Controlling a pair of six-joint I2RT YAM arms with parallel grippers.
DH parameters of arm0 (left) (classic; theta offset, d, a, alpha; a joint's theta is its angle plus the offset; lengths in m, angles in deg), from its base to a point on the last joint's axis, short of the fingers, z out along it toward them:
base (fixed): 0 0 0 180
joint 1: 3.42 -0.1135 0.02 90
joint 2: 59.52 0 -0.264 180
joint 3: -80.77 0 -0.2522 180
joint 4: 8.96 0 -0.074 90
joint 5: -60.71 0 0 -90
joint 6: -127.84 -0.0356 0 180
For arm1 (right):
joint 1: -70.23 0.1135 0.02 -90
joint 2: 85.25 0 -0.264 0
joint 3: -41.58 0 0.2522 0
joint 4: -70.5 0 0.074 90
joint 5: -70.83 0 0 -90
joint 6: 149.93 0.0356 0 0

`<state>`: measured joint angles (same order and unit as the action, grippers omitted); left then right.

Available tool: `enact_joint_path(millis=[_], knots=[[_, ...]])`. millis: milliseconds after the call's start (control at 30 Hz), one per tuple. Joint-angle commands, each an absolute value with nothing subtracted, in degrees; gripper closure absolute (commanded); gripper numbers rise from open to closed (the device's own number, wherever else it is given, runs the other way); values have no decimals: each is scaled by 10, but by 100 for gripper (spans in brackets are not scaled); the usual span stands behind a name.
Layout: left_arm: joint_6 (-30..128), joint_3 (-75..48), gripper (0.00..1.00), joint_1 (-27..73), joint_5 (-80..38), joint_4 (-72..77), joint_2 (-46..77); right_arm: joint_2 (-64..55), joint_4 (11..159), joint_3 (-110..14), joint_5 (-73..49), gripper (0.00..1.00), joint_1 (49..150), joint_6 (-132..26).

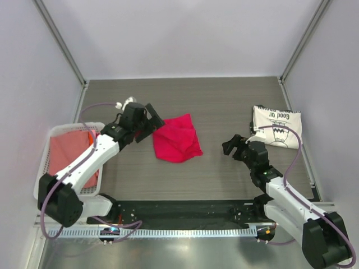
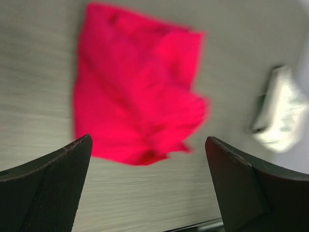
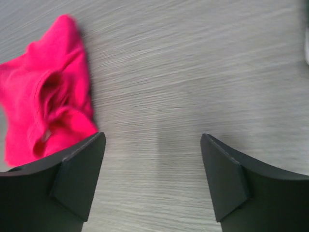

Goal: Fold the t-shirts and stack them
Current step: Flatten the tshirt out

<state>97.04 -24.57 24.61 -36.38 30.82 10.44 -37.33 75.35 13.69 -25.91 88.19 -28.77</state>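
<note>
We count 2 tees on surface (image 1: pixel 224 101): pink tee (image 1: pixel 176 137) ctr, cream tee (image 1: pixel 276 126) at 2 o'clock, print "good"; left pincer (image 1: pixel 153 124), right pincer (image 1: pixel 231 147) spread.

soft pink cloth tee (image 1: pixel 177 138) on matt, seemingly wood-grain table (image 1: pixel 224 106).

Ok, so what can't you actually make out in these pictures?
Cream t-shirt: top view, lettering partly folded under and too small; left wrist view, only a blur.
Red cloth in the basket: top view, the left arm covers part; what it is, unclear.
Pink t-shirt: left wrist view, motion blur hides its folds.
</note>
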Motion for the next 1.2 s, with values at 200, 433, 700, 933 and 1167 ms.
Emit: enact_joint_path(millis=[200, 433, 700, 933, 1167], knots=[[770, -269, 0, 308, -392, 341, 168, -266, 711, 75, -33, 44, 886, -303], [765, -296, 0, 328, -396, 285, 173, -139, 721, -3, 33, 41, 932, -327], [733, -324, 1, 328, -384, 250, 152, -54, 718, -63, 17, 41, 968, -331], [714, -313, 0, 336, -359, 241, 155, 19, 706, -91, 24, 45, 979, -332], [695, -255, 0, 362, -346, 241, 210, 27, 678, -65, 39, 99, 1029, -341]])
